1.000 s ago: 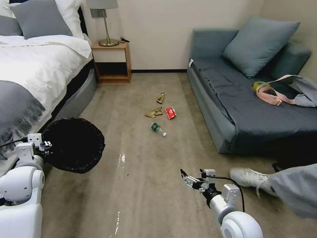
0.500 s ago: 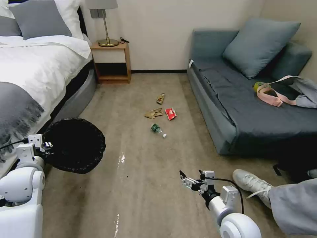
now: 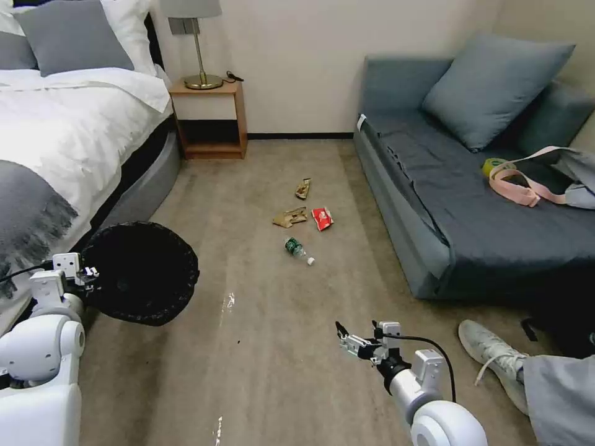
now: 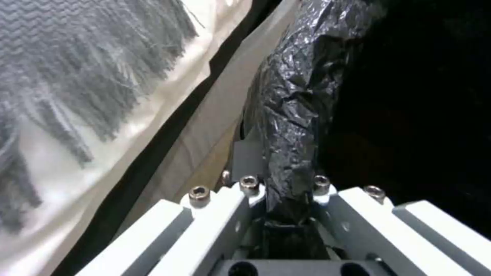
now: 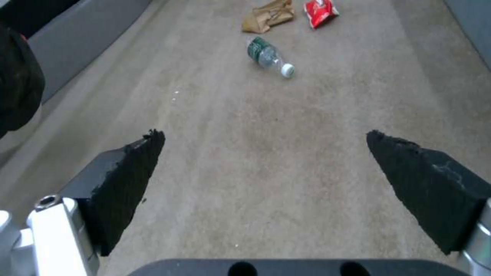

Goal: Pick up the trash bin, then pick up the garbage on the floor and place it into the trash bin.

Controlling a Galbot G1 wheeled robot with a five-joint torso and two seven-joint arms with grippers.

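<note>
Holding the trash bin (image 3: 141, 272) beside the bed (image 3: 68, 136), left gripper (image 4: 286, 199) clamping its bag-lined rim. Hovering over the floor (image 3: 266, 347), right gripper (image 5: 266, 168) spread apart. Lying ahead, apparently untouched: garbage (image 3: 299, 248).

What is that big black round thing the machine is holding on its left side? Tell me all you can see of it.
It is the trash bin, a small round bin lined with a crinkled, glossy black plastic bag folded over its rim. Its dark open mouth faces up toward the head camera. The left gripper is clamped on the rim, bag included, as the left wrist view shows. It hangs beside the bed, above the carpet; I cannot tell what is inside.
</note>
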